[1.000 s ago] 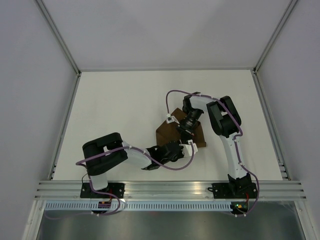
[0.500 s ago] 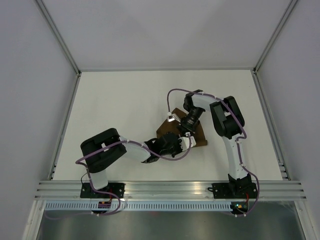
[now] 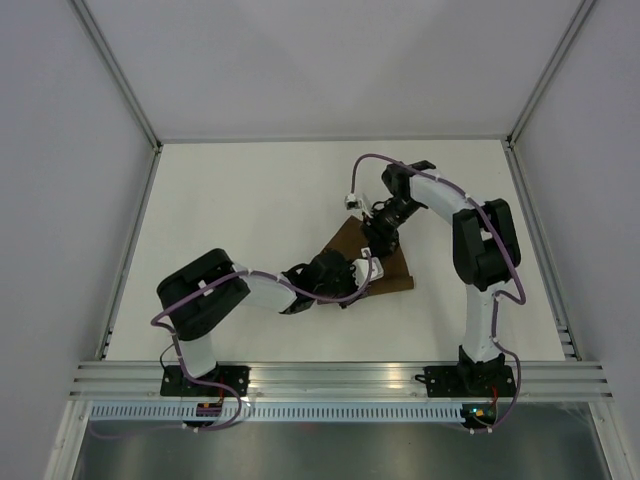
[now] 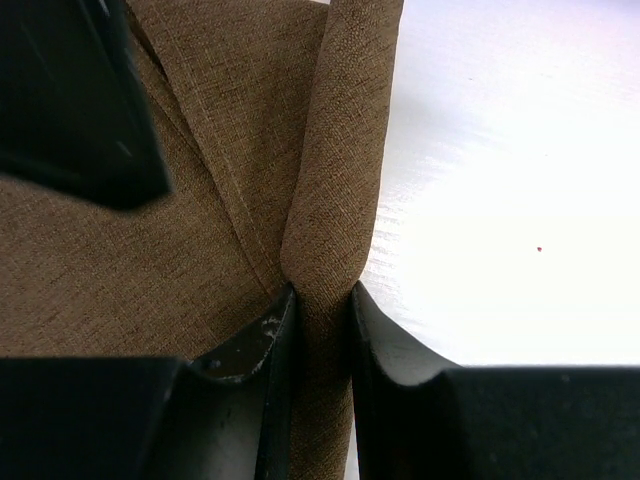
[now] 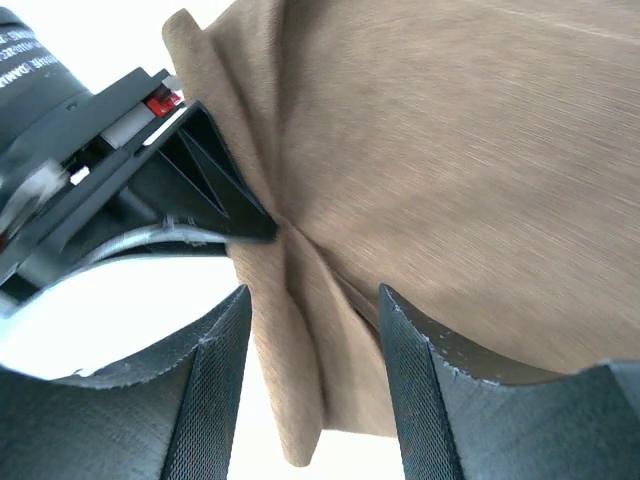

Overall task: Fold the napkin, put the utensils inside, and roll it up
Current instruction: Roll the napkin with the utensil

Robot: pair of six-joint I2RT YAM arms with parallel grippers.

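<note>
At the near edge of the cloth, the left gripper is clamped on a narrow rolled fold of the napkin. Its 2 fingers press the fold from both sides, as they did 1 second ago, and the arm has barely moved.

The right gripper has changed. Its jaws now stand well apart, straddling the same fold without gripping it. The overhead view shows that arm lifted and drawn toward the far side of the cloth. Judgement: the right arm has let go, leaving 1 hold only.

The napkin lies bunched and partly folded on the white table, between the 2 arms and right of centre. No utensils show in any view, and whether they sit inside the fold cannot be told. Rolling appears under way, not complete.
</note>
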